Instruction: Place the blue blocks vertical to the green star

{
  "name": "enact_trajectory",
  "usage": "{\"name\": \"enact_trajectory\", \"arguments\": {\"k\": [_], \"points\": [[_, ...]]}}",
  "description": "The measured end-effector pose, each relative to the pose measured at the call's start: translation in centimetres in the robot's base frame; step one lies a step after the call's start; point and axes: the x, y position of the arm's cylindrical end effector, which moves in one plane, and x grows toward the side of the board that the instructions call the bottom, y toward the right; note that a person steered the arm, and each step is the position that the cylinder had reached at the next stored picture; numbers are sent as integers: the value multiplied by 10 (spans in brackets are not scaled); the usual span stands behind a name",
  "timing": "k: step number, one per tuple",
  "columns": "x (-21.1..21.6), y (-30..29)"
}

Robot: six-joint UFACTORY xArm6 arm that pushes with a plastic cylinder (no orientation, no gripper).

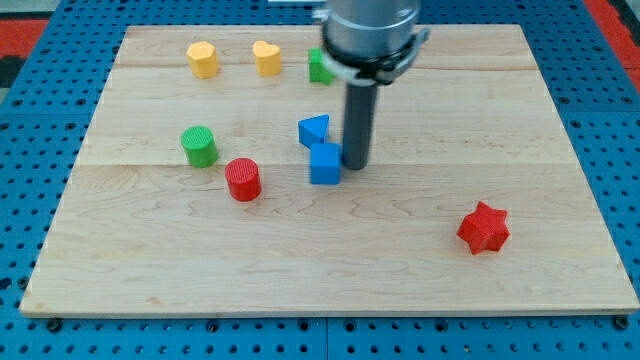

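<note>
A blue triangular block (pixel 314 130) and a blue cube (pixel 324 164) sit close together near the board's middle, the cube just below the triangle. A green block (pixel 319 68), partly hidden behind the arm so its shape is unclear, sits near the view's top, above the blue blocks. My tip (pixel 356 164) is right beside the blue cube's right side, touching or nearly touching it.
A yellow hexagonal block (pixel 202 59) and a yellow heart block (pixel 266 57) lie at the top left. A green cylinder (pixel 199 146) and a red cylinder (pixel 243 179) lie left of centre. A red star (pixel 484 227) lies at the lower right. The wooden board (pixel 140 280) has blue pegboard around it.
</note>
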Motion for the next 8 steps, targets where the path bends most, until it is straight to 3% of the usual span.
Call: {"name": "enact_trajectory", "arguments": {"k": [1, 3, 4, 5, 7, 8], "points": [[-4, -10], [-67, -20], [-57, -16], [-55, -92], [-92, -45], [-69, -60]]}}
